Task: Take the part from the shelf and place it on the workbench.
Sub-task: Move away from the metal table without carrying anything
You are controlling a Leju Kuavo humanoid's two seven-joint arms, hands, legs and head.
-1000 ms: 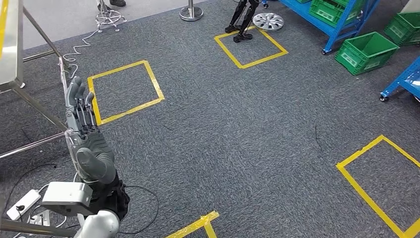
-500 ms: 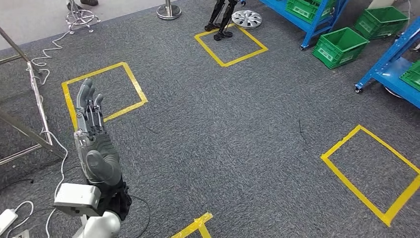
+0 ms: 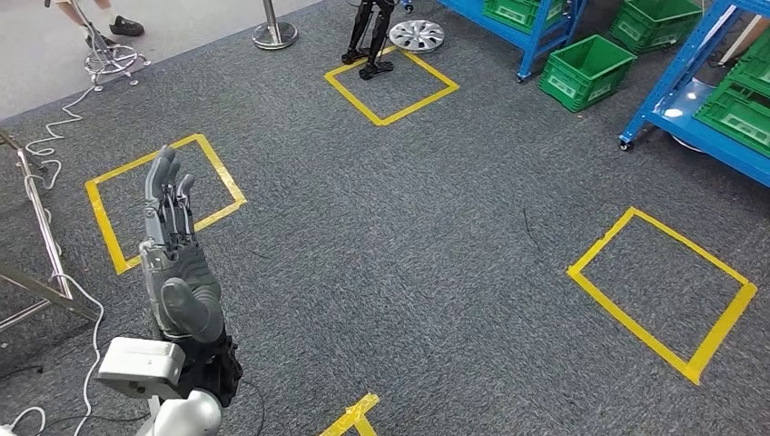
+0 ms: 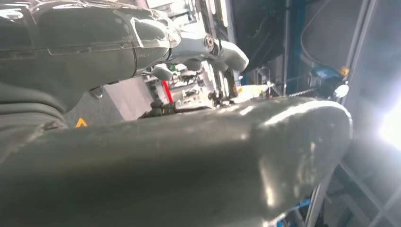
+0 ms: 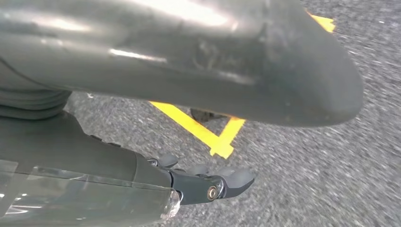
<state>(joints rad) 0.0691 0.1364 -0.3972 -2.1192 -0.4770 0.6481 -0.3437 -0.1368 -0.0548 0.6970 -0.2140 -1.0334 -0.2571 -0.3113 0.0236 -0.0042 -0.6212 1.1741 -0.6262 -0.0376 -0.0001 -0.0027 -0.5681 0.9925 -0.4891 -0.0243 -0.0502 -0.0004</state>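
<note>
The grey carpet (image 3: 409,254) covered the floor across the head view; yellow tape squares were marked on it, one (image 3: 661,292) at the right, one (image 3: 163,200) at the left behind the raised arm, one (image 3: 390,84) farther off. Blue shelving (image 3: 699,118) stood along the far right edge, with green crates (image 3: 586,71) on the floor beside it and on its lower level; which item was the part could not be told, and neither hand held one. The left hand (image 3: 172,250) was raised in the head view, fingers (image 3: 163,186) extended and close together, thumb in front of the palm, nothing in it; the left wrist view showed the same. The right hand (image 5: 156,156) hung over the carpet in the right wrist view, its fingers (image 5: 227,179) fairly straight, thumb apart from them, nothing held. A dark pair of robot legs (image 3: 368,36) stood at the far square; a silver wheel cover (image 3: 416,36) lay just beside it; a metal post base (image 3: 274,34) stood near the pale floor; a white cable (image 3: 64,118) trailed at the left.
</note>
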